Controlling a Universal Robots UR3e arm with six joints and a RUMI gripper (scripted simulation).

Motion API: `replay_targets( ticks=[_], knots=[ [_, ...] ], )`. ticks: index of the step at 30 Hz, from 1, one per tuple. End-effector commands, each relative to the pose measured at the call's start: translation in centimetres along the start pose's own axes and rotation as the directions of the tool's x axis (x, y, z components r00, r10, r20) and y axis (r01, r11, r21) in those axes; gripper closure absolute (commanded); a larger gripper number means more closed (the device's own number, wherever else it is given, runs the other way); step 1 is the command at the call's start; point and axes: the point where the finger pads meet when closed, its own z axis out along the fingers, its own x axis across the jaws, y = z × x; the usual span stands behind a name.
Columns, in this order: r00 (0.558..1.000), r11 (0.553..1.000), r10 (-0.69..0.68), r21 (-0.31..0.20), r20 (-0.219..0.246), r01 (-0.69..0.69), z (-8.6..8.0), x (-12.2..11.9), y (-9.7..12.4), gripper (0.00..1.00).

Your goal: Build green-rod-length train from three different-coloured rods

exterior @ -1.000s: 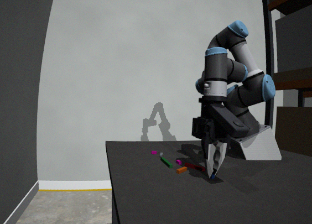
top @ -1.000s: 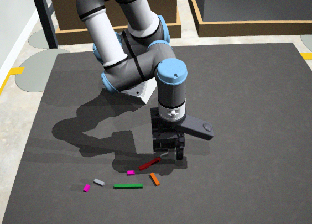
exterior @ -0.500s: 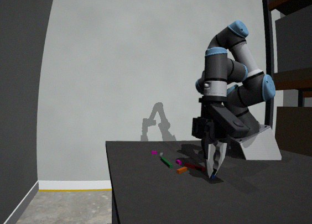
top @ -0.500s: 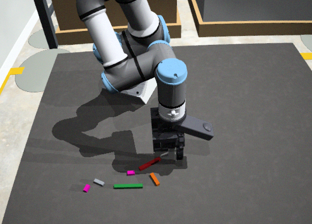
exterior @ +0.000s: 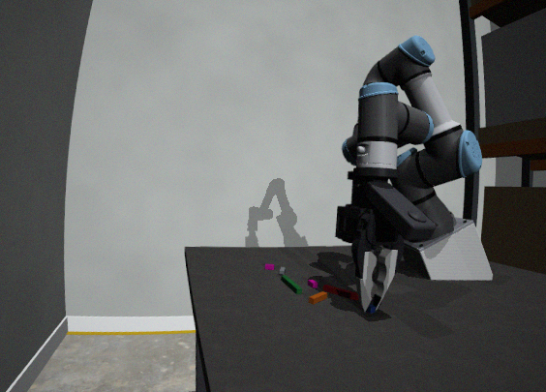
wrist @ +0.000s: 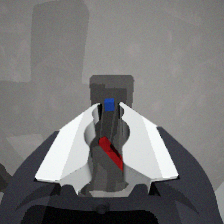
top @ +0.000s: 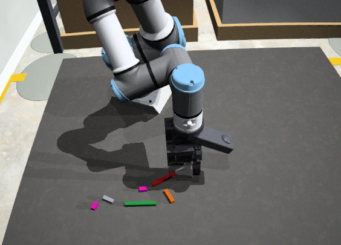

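Observation:
My gripper (exterior: 374,305) points straight down, its tips at the mat beside the right end of the red rod (top: 163,178). The small blue rod (wrist: 109,104) lies between the fingertips with a small gap on each side, so the fingers stand slightly open around it. It rests on the mat (exterior: 373,314), a little beyond the red rod's end (exterior: 341,291). The green rod (top: 139,203) lies flat in front, with the orange rod (top: 169,196) slanted at its right. One magenta rod (top: 142,189) sits left of the red rod. The grey rod (top: 107,199) and a second magenta rod (top: 94,205) lie further left.
The arm's base (top: 151,98) stands on the dark mat behind the rods. Brown-edged crates (top: 272,16) stand beyond the mat's far edge. The mat's near edge drops off in the exterior view (exterior: 194,320).

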Motion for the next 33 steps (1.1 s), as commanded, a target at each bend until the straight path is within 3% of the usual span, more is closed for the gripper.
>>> replay_targets(
  ticks=[1,19,33],
  knots=[
    [1.000,1.000,0.000,0.001,-0.002,0.000,0.0,0.1,0.0,0.89],
    [1.000,1.000,0.000,0.001,-0.002,0.000,-0.3,0.1,0.0,0.86],
    [1.000,1.000,0.000,0.001,-0.002,0.000,-3.1,0.1,0.0,0.86]
  ],
)
